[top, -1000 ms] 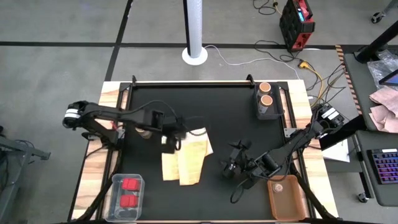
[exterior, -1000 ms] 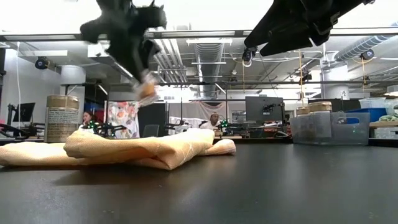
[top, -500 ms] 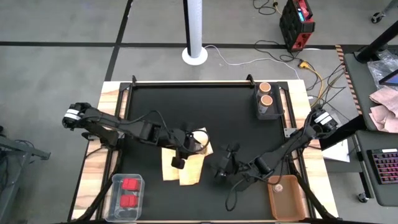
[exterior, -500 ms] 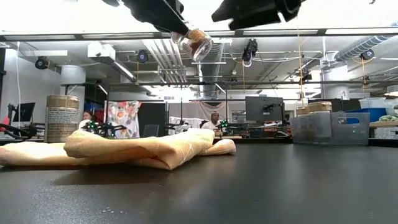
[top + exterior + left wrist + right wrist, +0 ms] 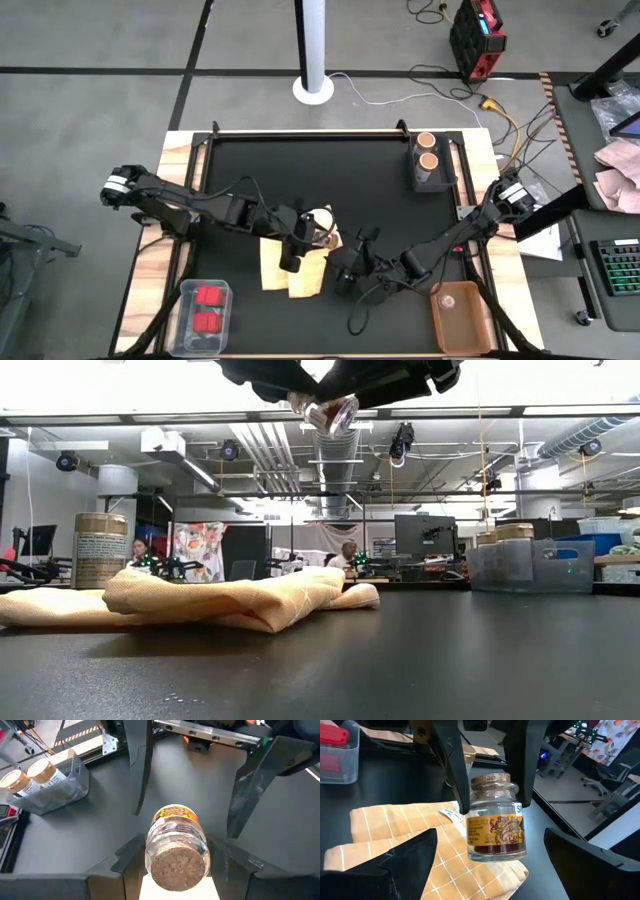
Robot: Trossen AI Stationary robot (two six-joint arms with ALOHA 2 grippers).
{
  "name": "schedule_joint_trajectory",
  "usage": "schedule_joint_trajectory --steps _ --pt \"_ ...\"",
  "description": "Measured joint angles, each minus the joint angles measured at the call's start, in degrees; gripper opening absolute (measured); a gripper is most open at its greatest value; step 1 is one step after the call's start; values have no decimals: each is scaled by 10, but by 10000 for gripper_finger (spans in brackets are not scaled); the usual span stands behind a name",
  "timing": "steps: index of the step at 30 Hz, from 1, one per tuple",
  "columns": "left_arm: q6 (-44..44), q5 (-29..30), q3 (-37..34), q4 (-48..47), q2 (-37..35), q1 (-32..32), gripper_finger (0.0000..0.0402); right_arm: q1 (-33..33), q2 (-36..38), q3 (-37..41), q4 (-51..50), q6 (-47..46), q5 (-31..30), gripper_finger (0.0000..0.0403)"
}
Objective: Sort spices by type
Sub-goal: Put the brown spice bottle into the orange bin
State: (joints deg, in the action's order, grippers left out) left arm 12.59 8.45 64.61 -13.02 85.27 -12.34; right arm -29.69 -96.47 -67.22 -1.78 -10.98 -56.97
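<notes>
Black work surface (image 5: 380, 190), seen from above, both arms converging just below the frame's centre. A folded yellow checked cloth (image 5: 300, 270) lies on the surface at lower centre; a clear bin (image 5: 428, 178) at upper right holds two brown-lidded jars (image 5: 427, 151); a clear tub (image 5: 186, 315) at lower left holds two red blocky containers (image 5: 209, 309); an orange tray (image 5: 470, 325) sits at lower right.

The left claw (image 5: 312, 232) reaches in from the left of the frame and grips a small glass spice jar (image 5: 495, 822) by its neck, just under the cork top, with one finger either side. The jar hangs in the air above the cloth, clear of the surface; in the low view it shows at the top centre of the frame (image 5: 333, 412).

The right claw (image 5: 345, 272) comes in from the lower right with its fingers spread wide and empty, and stands just beside the jar. From this claw the jar lies straight ahead, between the two open fingers, its long axis near upright with the cork uppermost. The labelled body below the left claw's fingers is bare, so a handover grip there looks possible. The right arm is also nearer to the bin of jars.
</notes>
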Motion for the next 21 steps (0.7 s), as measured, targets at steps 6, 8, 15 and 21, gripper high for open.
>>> schedule_joint_trajectory --steps 6,8,15,21 --pt "0 0 0 18 0 0 171 5 0 0 0 9 1 336" --pt "0 0 0 30 0 0 171 7 0 0 -2 12 1 320" --pt "0 -3 0 42 0 0 172 9 0 0 -5 19 0 254" --pt "-3 -4 0 40 0 0 178 9 0 0 -6 24 -1 190"
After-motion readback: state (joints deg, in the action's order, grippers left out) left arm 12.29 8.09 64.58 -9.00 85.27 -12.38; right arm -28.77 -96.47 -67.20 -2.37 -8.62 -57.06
